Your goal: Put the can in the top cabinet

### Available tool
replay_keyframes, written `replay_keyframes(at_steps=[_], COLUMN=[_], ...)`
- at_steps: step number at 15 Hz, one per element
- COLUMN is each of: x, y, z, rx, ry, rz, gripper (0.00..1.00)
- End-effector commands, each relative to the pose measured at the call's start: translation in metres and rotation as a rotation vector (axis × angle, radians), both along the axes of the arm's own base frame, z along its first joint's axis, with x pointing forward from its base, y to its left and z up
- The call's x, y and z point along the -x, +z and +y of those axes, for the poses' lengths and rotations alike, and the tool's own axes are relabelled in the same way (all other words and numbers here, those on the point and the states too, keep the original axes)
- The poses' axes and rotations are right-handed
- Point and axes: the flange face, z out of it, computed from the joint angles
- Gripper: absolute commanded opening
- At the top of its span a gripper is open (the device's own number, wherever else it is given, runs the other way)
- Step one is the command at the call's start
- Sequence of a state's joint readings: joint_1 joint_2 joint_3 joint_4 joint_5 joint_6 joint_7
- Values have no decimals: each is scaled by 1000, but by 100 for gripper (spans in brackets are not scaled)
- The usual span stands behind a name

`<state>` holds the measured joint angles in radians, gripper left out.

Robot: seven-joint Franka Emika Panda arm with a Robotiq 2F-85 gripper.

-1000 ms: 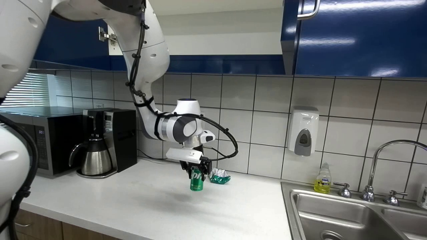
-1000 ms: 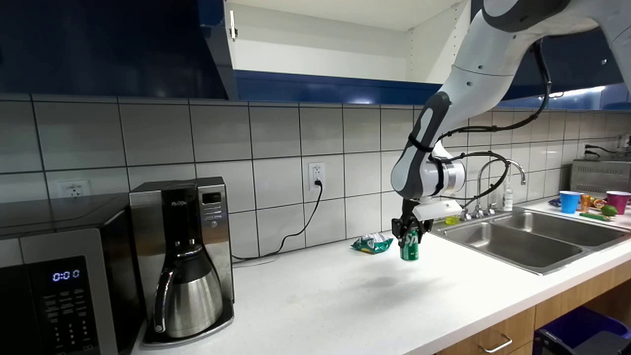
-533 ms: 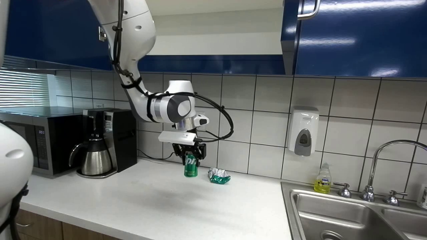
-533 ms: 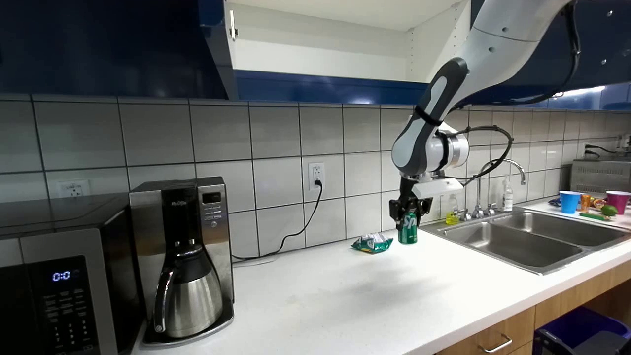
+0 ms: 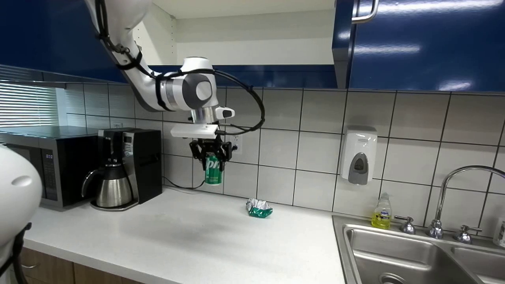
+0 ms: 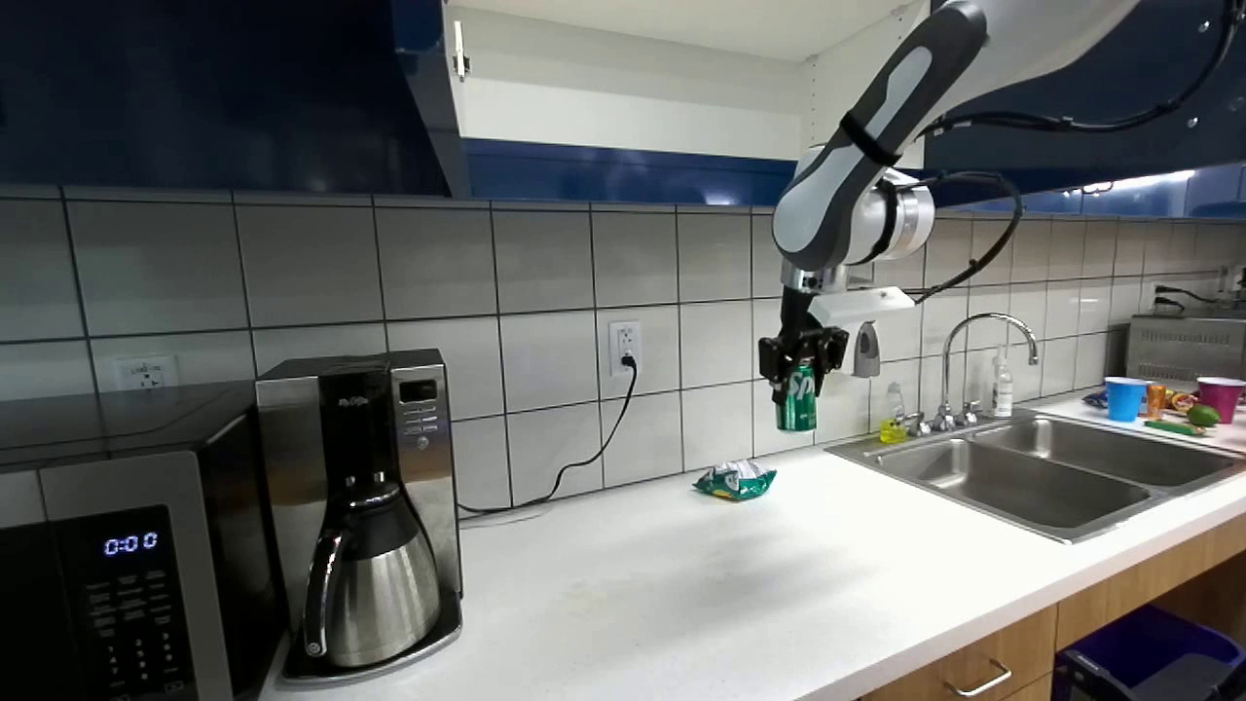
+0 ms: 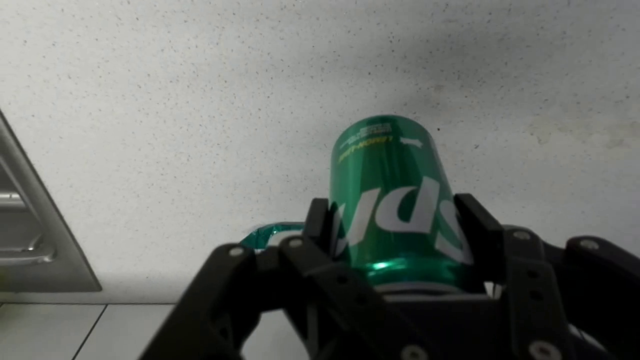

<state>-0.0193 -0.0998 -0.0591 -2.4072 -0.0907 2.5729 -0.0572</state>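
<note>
Hanging in the air above the white desk (image 5: 158,240), a green can (image 5: 213,172) is held roughly upright by the jaws. They are parted only as far as the can is wide, gripping its upper part, and in the wrist view the dark fingers (image 7: 316,220) touch opposite sides of it. Its lower part sticks out below them, well apart from the desk in both exterior views. The robot arm (image 5: 177,92) stretches out above it. The can is outside the cabinet (image 6: 633,107), whose white interior shows and whose blue lower edge lies higher than the can in both exterior views. A crumpled green and silver packet (image 6: 736,480) lies on the desk near the tiled wall (image 5: 315,150). At one end of the desk a coffee maker (image 5: 148,165) holds a steel-coloured carafe (image 5: 114,189), just beside the microwave (image 6: 127,604), whose display (image 6: 130,544) reads 0:00. Toward the other end is the sink (image 5: 343,244) with its curved faucet (image 5: 442,195); a bottle of yellow liquid (image 5: 381,213) stands at the sink's back edge, and a white dispenser (image 5: 359,156) is fixed to the tiled wall above. Past the sink, in an exterior view, stand a blue cup (image 6: 1125,399) and a magenta cup (image 6: 1220,397).
</note>
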Motion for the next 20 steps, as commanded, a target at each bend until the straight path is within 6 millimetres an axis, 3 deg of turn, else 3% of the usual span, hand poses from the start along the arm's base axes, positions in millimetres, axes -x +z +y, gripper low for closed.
replay_keyframes(at_steps=[1,9,20], x=[17,38,51], y=[46,121,250], z=[21,57,92], rx=[11,17,10], ry=[4,35,82], rz=[-20,-44,-110], gripper=[40,40,40])
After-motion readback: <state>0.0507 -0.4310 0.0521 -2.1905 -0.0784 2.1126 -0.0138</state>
